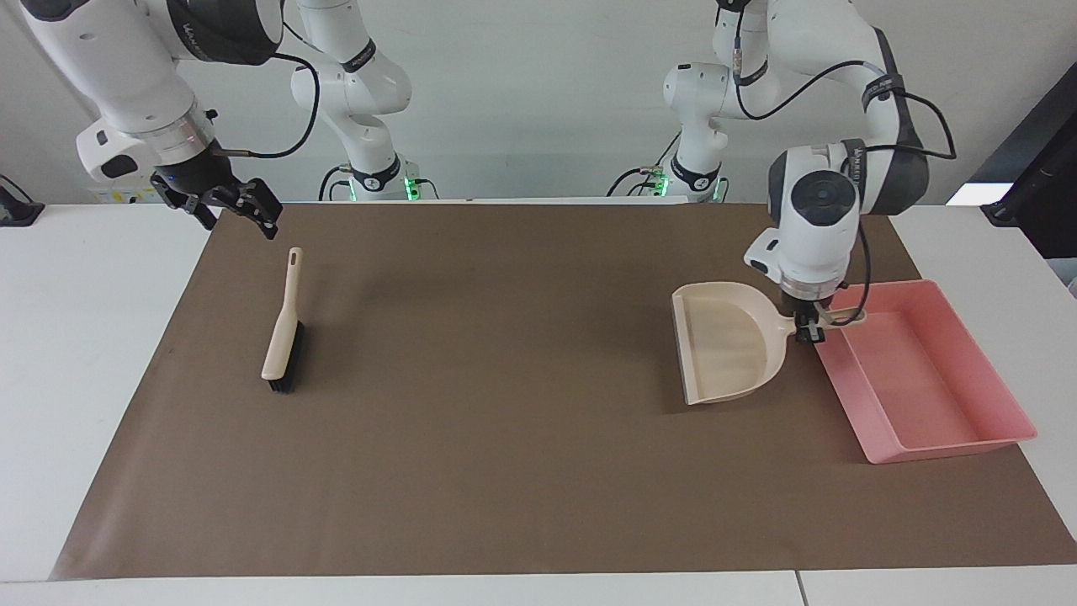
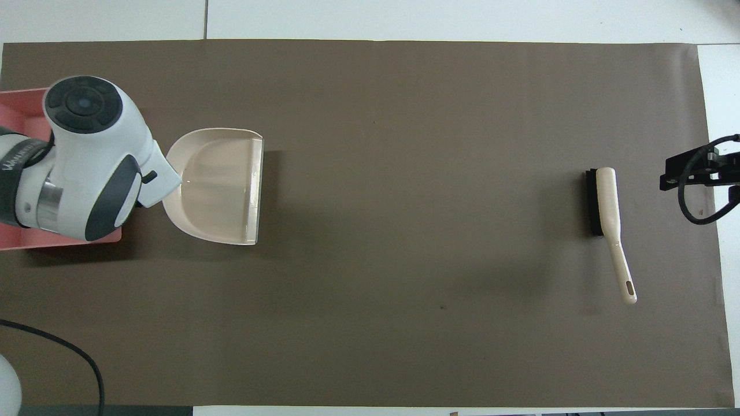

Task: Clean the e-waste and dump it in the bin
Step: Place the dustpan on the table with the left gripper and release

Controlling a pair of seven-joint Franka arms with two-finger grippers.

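Left gripper (image 1: 809,328) fingers clamp dustpan (image 1: 728,352) handle beside bin (image 1: 921,379): pan prob light, stiff, slick, best held at handle; right gripper (image 1: 227,206) fingers open over desk (image 1: 92,337) edge.

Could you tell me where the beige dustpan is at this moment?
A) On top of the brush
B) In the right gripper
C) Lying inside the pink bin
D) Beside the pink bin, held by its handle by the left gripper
D: the left gripper clamps the handle of the dustpan, whose pan sits over the brown mat beside the bin.
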